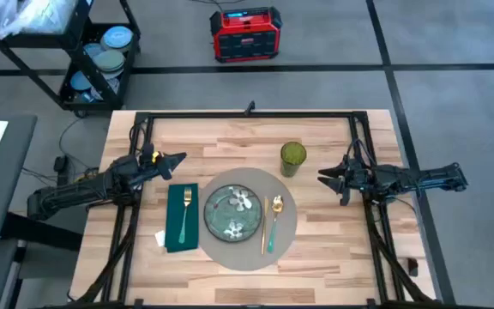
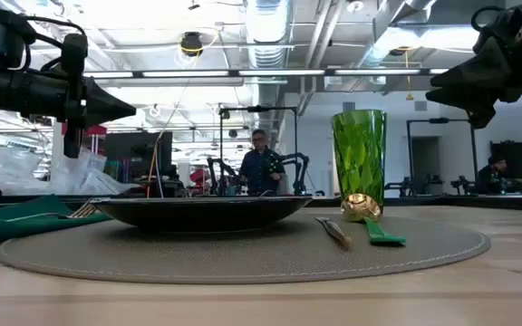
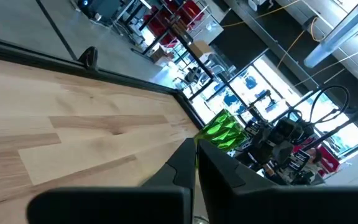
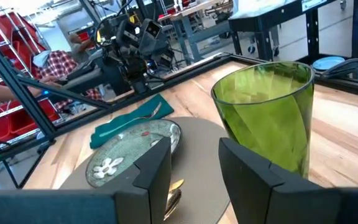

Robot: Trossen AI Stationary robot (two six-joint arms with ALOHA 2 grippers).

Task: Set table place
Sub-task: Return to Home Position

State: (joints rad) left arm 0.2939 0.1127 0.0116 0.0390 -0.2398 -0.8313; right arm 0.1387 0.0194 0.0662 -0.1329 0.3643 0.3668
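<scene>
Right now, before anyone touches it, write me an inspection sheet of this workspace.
Surface: wooden table, no spills seen.
Job's things: grey placemat carries the flowered plate, with two utensils on the mat to its right. The green napkin, with a fork on it, lies left of the mat. The green glass stands upright on the wood just off the mat's far-right edge.
Clutter: small white item beside the napkin.
Grippers: left claw shut, right claw open, both empty, raised either side of the setting.
Cables: dark cable on the floor left of the table.
Surroundings: dish cart and red box beyond the table; a person far behind.
</scene>
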